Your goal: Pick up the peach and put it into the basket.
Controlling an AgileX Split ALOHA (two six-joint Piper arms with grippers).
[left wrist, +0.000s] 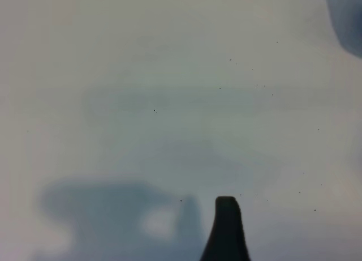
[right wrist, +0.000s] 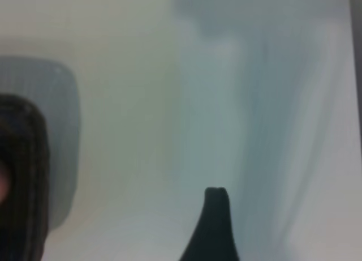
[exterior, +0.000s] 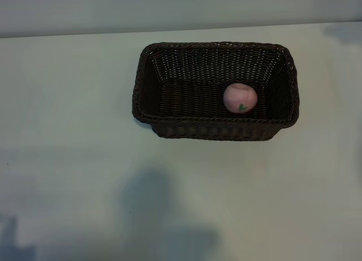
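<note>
1. Pale-pink peach (exterior: 240, 98) resting on the floor of the basket (exterior: 169, 65), right of centre in the exterior view, close to the near right wall; green leaf mark facing up and forward. Free of any gripper, so the task looks done.
2. Dark-brown wicker, stiff and ridged; likely to keep the fruit from rolling far.
3. Probably light and smooth, a toy fruit; round, so apt to slip from a shallow pinch. Best taken across its widest part, fingers on opposite sides, from above to clear the sloping walls.
4. Neither arm visible in the exterior view; only soft shadows on the table (exterior: 68, 159) at lower left and lower centre.
5. Left wrist view: bare tabletop, shadow, and one dark fingertip (left wrist: 226, 230) at bottom centre. Left gripper apparently spread wide, holding nothing.
6. Right wrist view: one dark fingertip (right wrist: 212, 227) at bottom centre, nothing against it; spread or closing, cannot tell. At the left edge, a corner of the basket (right wrist: 22, 176) and a sliver of pink, probably the peach (right wrist: 3, 182) — a closeness the exterior view does not reveal.
</note>
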